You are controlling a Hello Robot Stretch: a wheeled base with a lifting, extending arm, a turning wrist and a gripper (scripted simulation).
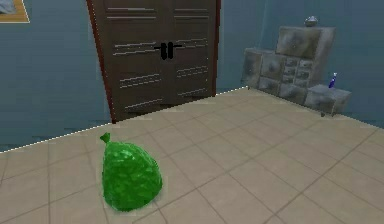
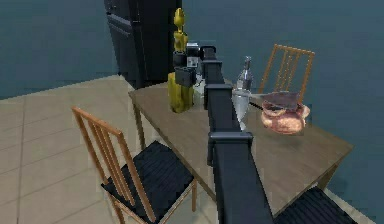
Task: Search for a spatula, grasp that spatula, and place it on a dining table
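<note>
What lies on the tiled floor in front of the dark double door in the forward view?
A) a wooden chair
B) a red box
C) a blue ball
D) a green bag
D: a knotted green bag sits on the tiled floor, a little in front of the dark double door.

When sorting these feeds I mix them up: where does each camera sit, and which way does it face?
Forward view: on the robot, facing ahead and slightly down at a green bag before a dark double door; own body: none.
Arm side view: on the robot's body, facing sideways over a wooden dining table; arm and gripper show.
Shared: tiled floor, blue walls.
</note>
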